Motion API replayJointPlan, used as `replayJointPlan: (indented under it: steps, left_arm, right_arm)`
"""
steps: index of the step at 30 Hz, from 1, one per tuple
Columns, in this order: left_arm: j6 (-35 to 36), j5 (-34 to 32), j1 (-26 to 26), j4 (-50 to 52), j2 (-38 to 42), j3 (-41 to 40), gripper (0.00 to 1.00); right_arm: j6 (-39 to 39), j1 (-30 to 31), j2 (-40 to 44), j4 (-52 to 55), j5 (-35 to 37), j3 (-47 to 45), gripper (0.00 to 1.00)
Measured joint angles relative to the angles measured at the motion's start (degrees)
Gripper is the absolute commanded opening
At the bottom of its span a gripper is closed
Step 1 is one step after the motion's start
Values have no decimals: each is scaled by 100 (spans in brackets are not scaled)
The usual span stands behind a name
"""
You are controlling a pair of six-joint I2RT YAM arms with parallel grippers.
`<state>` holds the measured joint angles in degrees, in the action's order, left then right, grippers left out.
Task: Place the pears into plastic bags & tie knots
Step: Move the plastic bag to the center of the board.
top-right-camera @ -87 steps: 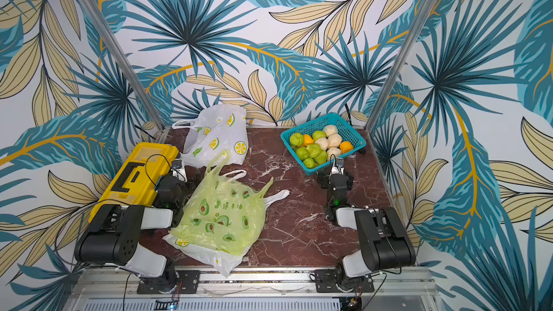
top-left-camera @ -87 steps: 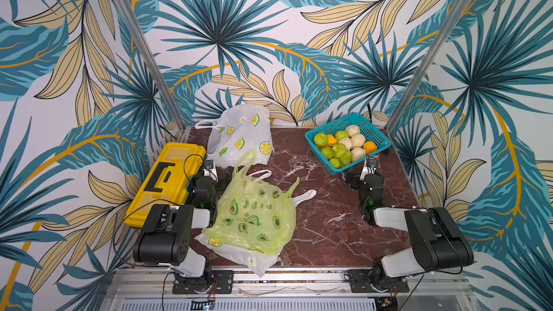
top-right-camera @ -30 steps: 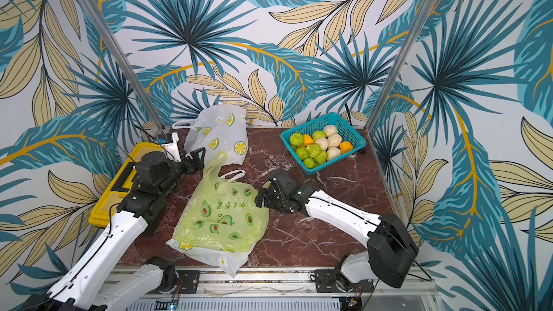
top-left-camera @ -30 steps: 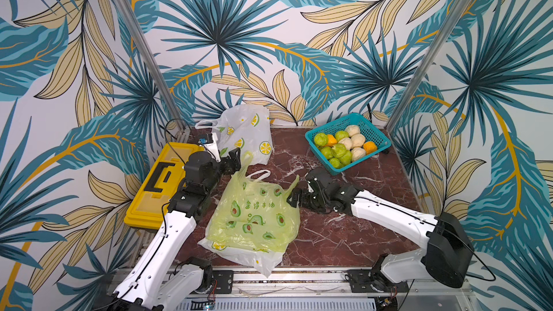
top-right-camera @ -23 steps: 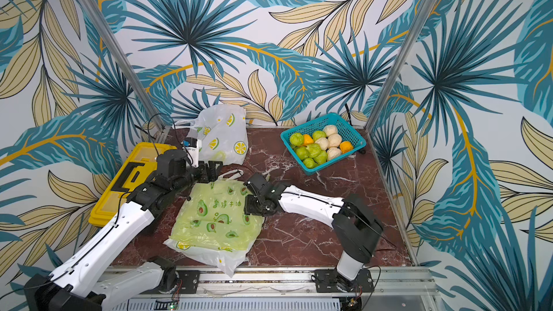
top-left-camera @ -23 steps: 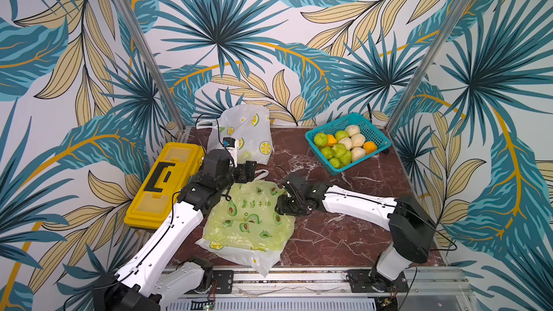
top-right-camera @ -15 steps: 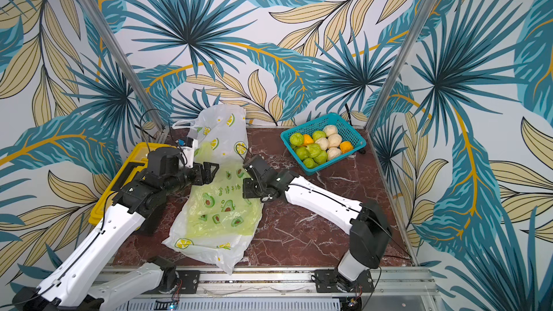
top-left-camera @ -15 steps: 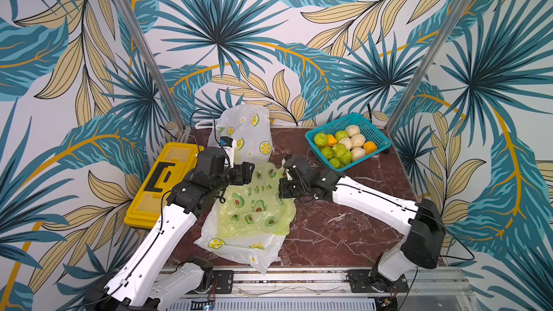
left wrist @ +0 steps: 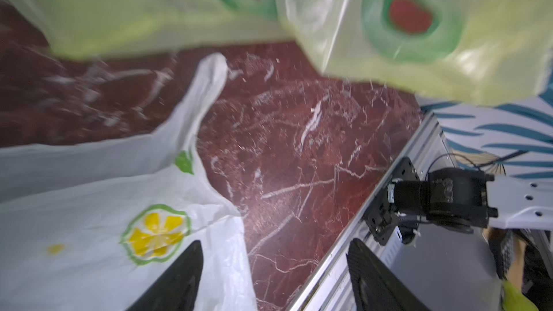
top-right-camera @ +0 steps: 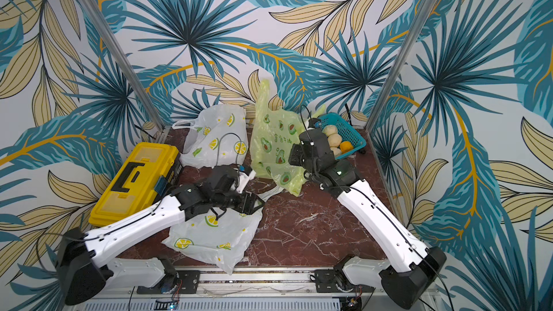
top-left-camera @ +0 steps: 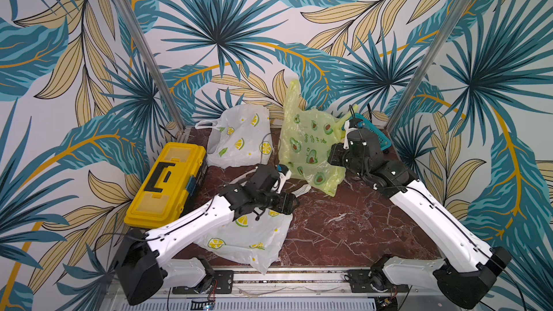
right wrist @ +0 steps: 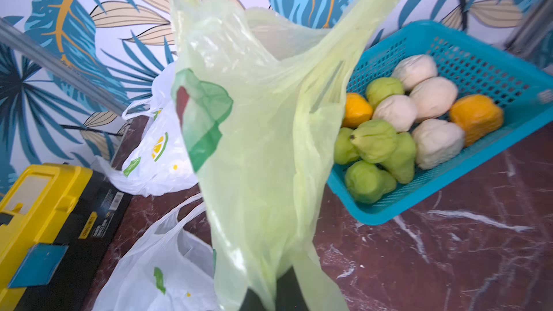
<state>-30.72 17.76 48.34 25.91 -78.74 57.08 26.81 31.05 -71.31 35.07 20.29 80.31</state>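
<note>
All the pears (right wrist: pixel 398 133) lie in the teal basket (right wrist: pixel 434 200). Just beside the basket, the right gripper (right wrist: pixel 276 293) is pressed together on the light green avocado bag (top-left-camera: pixel 308 142), which hangs lifted, its lower edge close to the marble table (top-left-camera: pixel 344 219). Farther from the basket, the left gripper (left wrist: pixel 269 279) stands spread and holds nothing, over the handle edge of a flat white lemon bag (top-left-camera: pixel 248 234). The marble between that bag and the basket is bare.
</note>
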Motion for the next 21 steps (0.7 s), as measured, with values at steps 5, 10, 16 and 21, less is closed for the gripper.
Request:
replayJointPlan:
  steps: [5,10,16,21]
  left_arm:
    - [-369,468,262,-704,-1268,-94,76]
    - [-468,634,-284,-935,-1561,-463,74]
    - [-66,68,-1644,-581,-1497,-472,74]
    - [197,197,-1740,-356,-1139,11,78]
  right_arm:
    - [-179,-258,103,138,411,9,7]
    - [-358,-350,133,256,540,55,7]
    - [-564,-378,210,321,535,-9,6]
    - [-785,-450,553,341,214,-306,6]
